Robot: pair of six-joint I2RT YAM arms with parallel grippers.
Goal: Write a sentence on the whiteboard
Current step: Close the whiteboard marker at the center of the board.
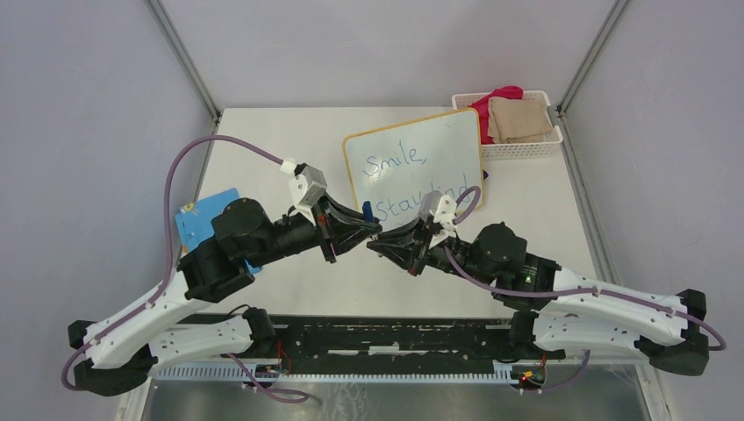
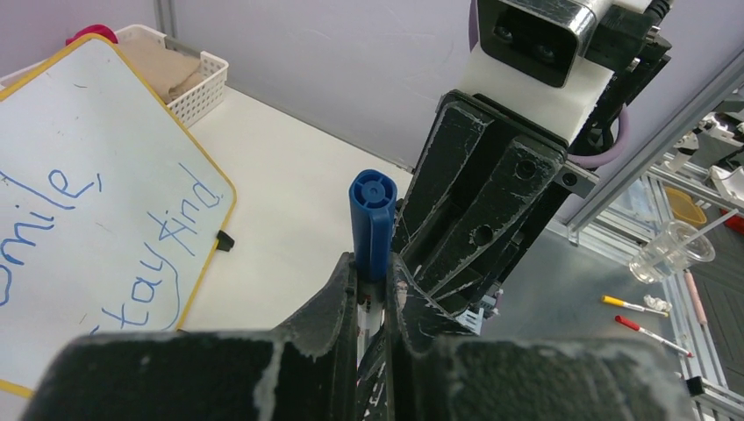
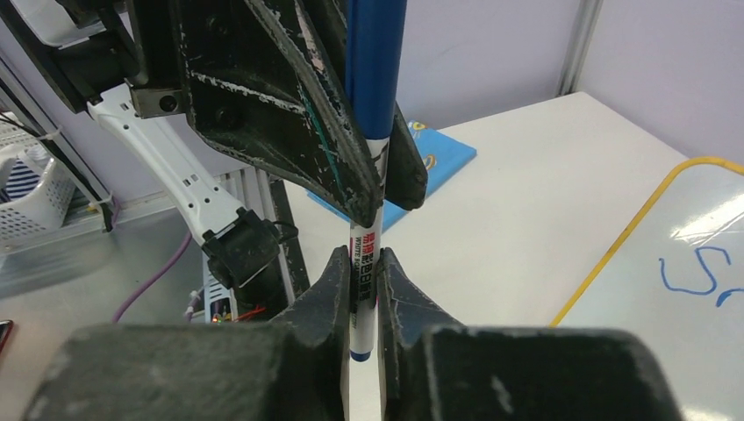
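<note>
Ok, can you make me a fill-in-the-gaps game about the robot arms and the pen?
The white board with a yellow-orange frame carries blue handwritten words whose first line reads ____.
The white marker pen with a blue cap is gripped by ____ grippers at once: the left gripper and the right gripper.
The white plastic basket of folded cloths sits at the table's far ____ corner.
The flat blue card lies by the ____ arm.
Missing words: Smile; two; right; left.

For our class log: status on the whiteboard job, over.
Left gripper and right gripper shut on blue-capped white marker pen. Yellow-framed white whiteboard shows blue sentence, two lines. Nothing resting on it.
</note>
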